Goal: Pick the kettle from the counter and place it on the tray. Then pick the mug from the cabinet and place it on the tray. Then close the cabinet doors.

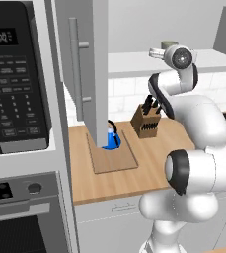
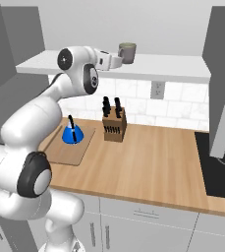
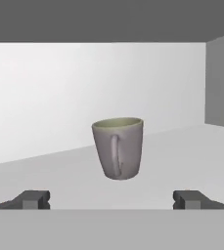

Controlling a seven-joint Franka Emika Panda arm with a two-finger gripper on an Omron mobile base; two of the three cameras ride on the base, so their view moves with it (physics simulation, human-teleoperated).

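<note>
The gripper (image 3: 111,200) is wide open and empty, its two dark fingertips (image 3: 33,200) spread at about seven and five o'clock in the hand view. Between and beyond them, near the centre, stands the grey-green mug (image 3: 118,147), upright on the white shelf (image 3: 182,156) of the cabinet (image 2: 133,69), handle facing the camera, not yet touched. In the right base view the arm reaches up towards the mug at about twelve o'clock. Below, the blue kettle (image 2: 72,135) already sits on the tray (image 2: 67,152) on the counter (image 2: 153,162), beside a knife block (image 2: 114,126). So the first step looks done; grasping and moving the mug remains, and the cabinet door (image 1: 87,64) hangs open.
</note>
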